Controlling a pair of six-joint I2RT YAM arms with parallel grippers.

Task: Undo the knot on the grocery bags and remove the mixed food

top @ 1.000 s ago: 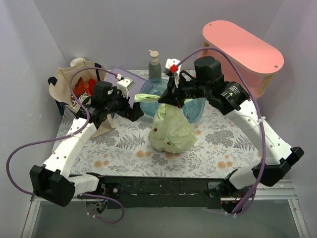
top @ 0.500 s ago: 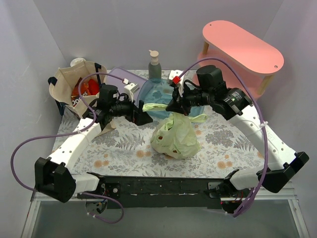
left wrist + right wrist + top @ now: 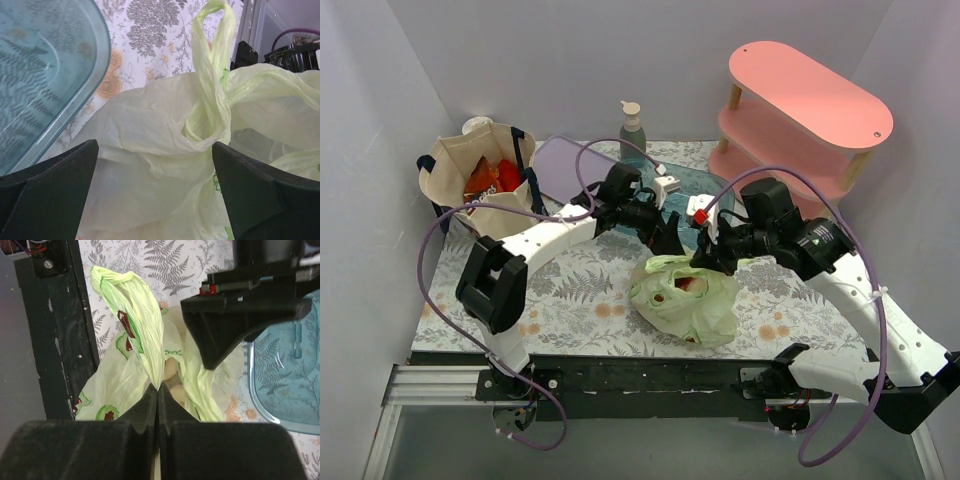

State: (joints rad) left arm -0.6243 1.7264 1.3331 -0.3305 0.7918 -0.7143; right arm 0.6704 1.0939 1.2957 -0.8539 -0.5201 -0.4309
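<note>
The pale-green plastic bag (image 3: 682,305) lies slumped on the floral table, its mouth gaping on something red (image 3: 691,283). My right gripper (image 3: 704,262) is shut on one handle strip (image 3: 142,320) of this bag, and pale round fruit (image 3: 170,371) shows just beyond the fingertips. My left gripper (image 3: 668,236) hangs open over the bag's far side, its fingers (image 3: 50,192) wide apart above the plastic (image 3: 150,150). A handle loop (image 3: 215,75) stands up, twisted at its base; I cannot tell whether the knot still holds. The beige tote (image 3: 455,165) stands at the back left with red packets (image 3: 492,178) inside.
A clear blue tray (image 3: 45,75) lies right behind the green bag. A pump bottle (image 3: 633,125) stands at the back, and a pink three-level shelf (image 3: 810,105) fills the back right. The black table edge (image 3: 60,340) runs close to the bag's near side.
The bag has come down from hanging and shifted nearer, its mouth now gaping. My right gripper moved down and right with the handle. The left arm swung right across to the bag.
</note>
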